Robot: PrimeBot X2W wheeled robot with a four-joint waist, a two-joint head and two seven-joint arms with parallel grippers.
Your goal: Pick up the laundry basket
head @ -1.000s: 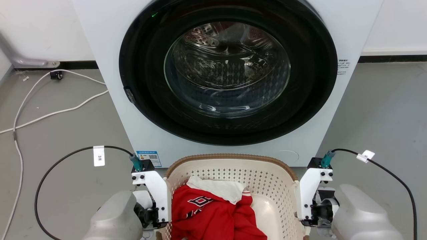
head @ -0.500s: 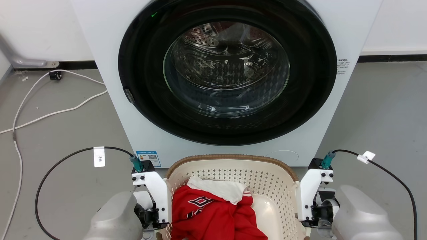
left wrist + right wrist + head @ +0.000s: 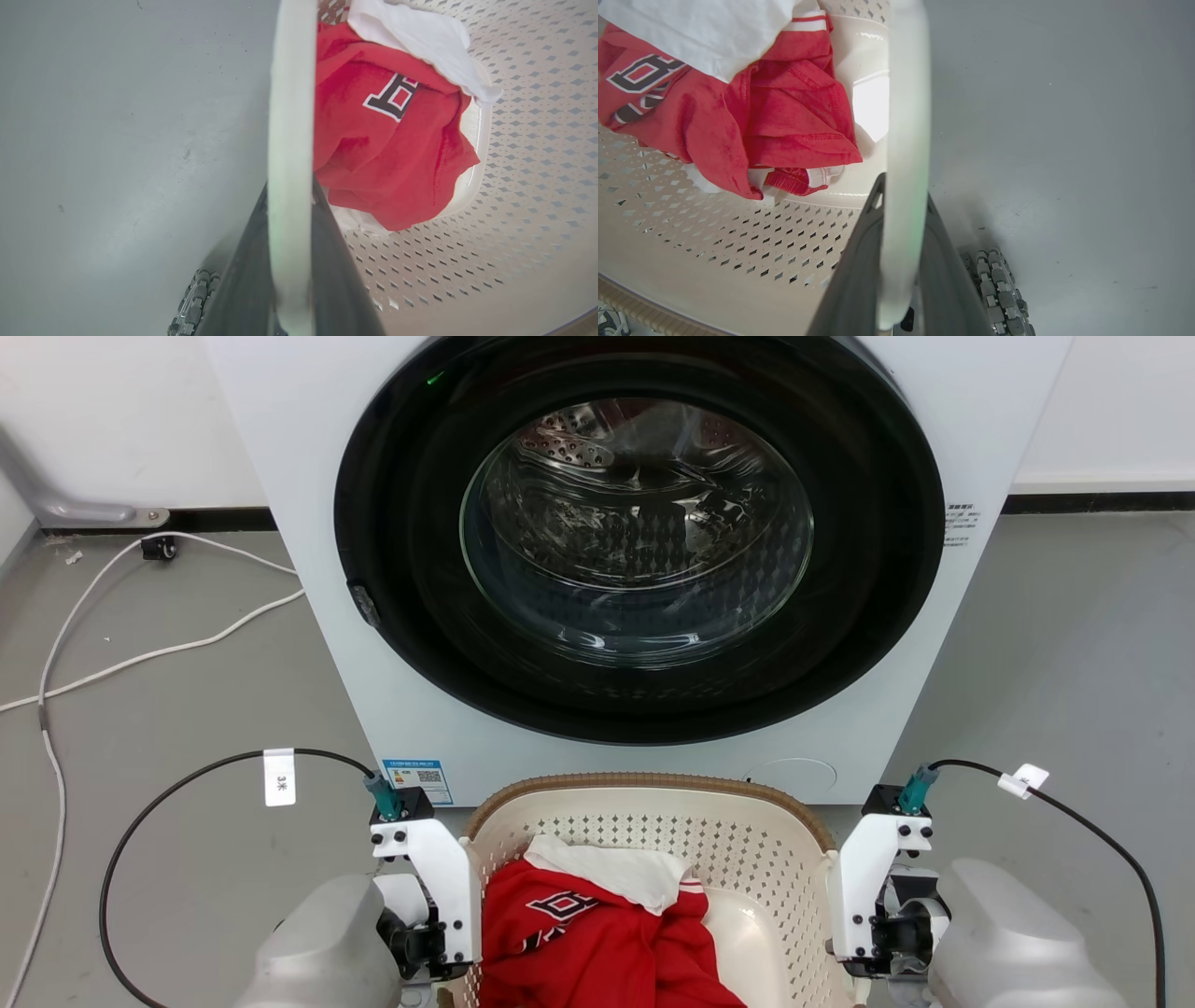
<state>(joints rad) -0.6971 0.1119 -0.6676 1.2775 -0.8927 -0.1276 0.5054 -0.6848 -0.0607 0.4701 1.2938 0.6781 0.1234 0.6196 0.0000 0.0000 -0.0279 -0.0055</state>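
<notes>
Head view: we look down on the laundry basket, cream with diamond holes and a brown rim, sitting between our two sets of jaws.
Left side: our left gripper is at the basket's left wall. In the left wrist view its jaws stand narrow, one dark finger on each side of the white left handle, closed on it.
Right side: our right gripper mirrors that at the opposite wall. In the right wrist view its jaws are narrow too, gripping the white right handle from both sides.
Contents: a red garment with dark, white-edged lettering lies inside the basket, inward of both sets of jaws. A white cloth is draped over its far end.
Beyond the jaws: the washing machine stands just past the basket's far rim, its round glass door shut and the steel drum showing through.
Outward of the jaws: grey floor on either side. A white cable lies well apart to the left of the left jaws.
Wrists: a black cable loops from the left wrist, and another from the right.
Basket base: we cannot tell whether it touches the floor.
</notes>
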